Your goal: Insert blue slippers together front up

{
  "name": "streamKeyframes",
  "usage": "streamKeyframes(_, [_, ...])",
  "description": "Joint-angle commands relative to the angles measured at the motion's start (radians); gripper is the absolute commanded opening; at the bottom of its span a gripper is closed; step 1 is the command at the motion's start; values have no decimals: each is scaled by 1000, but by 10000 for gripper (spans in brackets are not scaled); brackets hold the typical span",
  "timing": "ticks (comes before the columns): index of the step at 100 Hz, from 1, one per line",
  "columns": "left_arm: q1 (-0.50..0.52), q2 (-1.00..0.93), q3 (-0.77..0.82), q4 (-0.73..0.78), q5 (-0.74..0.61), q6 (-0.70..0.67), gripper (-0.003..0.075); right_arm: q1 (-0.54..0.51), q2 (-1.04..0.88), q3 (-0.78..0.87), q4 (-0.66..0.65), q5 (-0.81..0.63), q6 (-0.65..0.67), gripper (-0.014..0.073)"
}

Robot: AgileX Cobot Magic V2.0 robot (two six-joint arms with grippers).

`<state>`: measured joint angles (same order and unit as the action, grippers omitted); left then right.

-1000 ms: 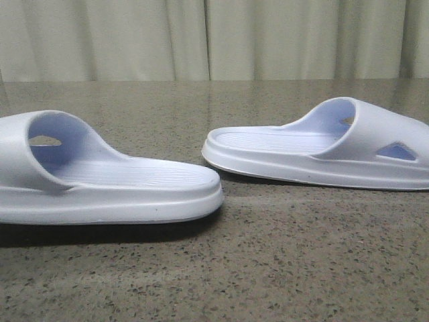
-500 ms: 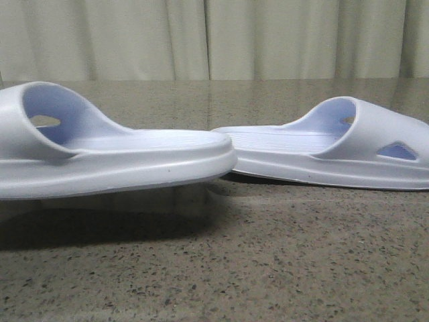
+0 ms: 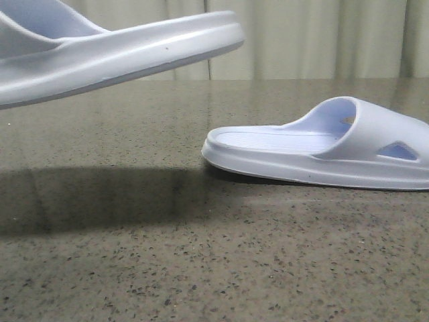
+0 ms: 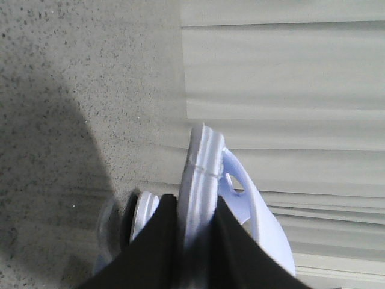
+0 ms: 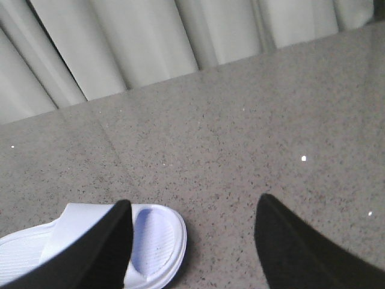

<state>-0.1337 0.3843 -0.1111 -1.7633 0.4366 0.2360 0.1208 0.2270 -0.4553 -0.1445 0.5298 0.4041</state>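
Observation:
One of the blue slippers (image 3: 120,50) hangs tilted in the air at the upper left of the front view, one end raised toward the middle. My left gripper (image 4: 197,201) is shut on that slipper's (image 4: 204,162) thick sole edge, black fingers on both sides. The other slipper (image 3: 315,151) lies flat on the table at the right, strap at the right. My right gripper (image 5: 194,205) is open above the table, and this slipper's (image 5: 153,238) rounded end shows beside one finger. Neither gripper shows in the front view.
A speckled grey-brown stone tabletop (image 3: 201,268) carries the lifted slipper's broad shadow on its left side. A pale pleated curtain (image 3: 301,40) hangs behind the table's far edge.
The left slipper has risen off the table, from resting flat to well above it, and tilted. The right slipper has not moved.

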Motion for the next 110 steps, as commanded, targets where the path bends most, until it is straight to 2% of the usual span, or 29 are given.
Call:
streamKeyframes(1, [-5, 5, -27, -50, 36, 22, 16, -7, 63, -15, -26, -85, 72, 381])
streamKeyframes(25, [-5, 5, -27, -52, 36, 52, 16, -7, 267, -14, -5, -170, 263, 381])
streamKeyframes(58, [-5, 5, -27, -52, 36, 52, 16, -7, 535, -14, 236, -278, 263, 381])
streamKeyframes(110, [-5, 5, -27, -52, 36, 54, 16, -7, 692, -14, 342, -339, 263, 381])
